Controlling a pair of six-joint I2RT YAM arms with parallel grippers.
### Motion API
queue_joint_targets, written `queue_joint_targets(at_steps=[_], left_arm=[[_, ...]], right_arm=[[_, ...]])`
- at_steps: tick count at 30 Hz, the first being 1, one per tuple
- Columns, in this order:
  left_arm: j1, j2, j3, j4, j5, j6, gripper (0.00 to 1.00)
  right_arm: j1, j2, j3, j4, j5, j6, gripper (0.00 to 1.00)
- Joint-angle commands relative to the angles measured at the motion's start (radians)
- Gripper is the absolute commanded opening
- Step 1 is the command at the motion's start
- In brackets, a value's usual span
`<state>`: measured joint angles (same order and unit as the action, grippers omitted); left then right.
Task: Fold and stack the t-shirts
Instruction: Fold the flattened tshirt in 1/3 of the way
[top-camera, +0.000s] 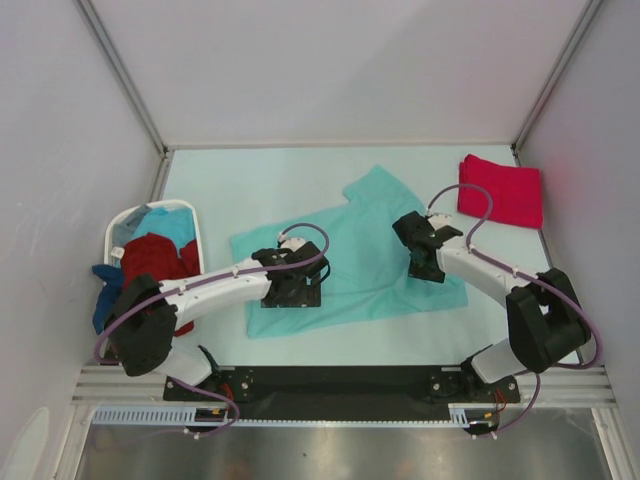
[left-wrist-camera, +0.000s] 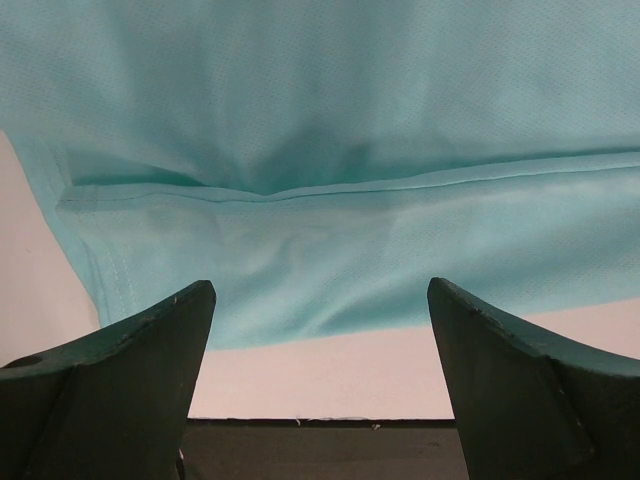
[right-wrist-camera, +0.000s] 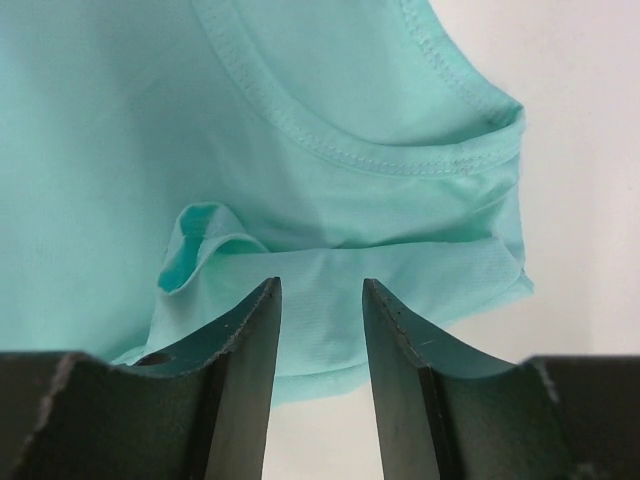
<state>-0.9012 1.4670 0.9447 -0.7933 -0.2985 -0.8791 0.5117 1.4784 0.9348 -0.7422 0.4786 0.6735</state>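
A light teal t-shirt (top-camera: 370, 235) lies spread out in the middle of the table. My left gripper (top-camera: 296, 290) hovers over its near left hem. In the left wrist view it (left-wrist-camera: 320, 300) stands wide open, with the doubled hem (left-wrist-camera: 320, 240) just ahead of the fingertips and nothing between them. My right gripper (top-camera: 426, 264) is at the shirt's right edge. In the right wrist view its jaws (right-wrist-camera: 320, 285) stand apart over a folded-over edge of the teal shirt (right-wrist-camera: 330, 270), near the neckline (right-wrist-camera: 350, 150), and they do not pinch the cloth. A bright pinkish-red t-shirt (top-camera: 500, 190) lies folded at the back right.
At the left edge stands a white laundry basket (top-camera: 115, 232). It holds a dark red shirt (top-camera: 155, 255) and a light blue one (top-camera: 165, 225). A blue one (top-camera: 105, 290) hangs over its left side. White walls enclose the table on three sides.
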Motion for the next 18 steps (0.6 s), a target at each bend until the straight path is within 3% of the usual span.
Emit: queue_joint_targets(at_steps=[1, 11, 18], left_arm=[[-0.005, -0.005, 0.028, 0.017, 0.012, 0.023, 0.94], [-0.005, -0.020, 0.019, 0.014, 0.010, 0.025, 0.94], [-0.005, -0.033, 0.005, 0.012, 0.009, 0.019, 0.94]], right_arm=[[0.031, 0.003, 0.007, -0.008, 0.012, 0.040, 0.44], [0.103, 0.043, 0.001, -0.005, 0.009, 0.083, 0.47], [0.087, 0.085, -0.021, 0.026, 0.009, 0.072, 0.47]])
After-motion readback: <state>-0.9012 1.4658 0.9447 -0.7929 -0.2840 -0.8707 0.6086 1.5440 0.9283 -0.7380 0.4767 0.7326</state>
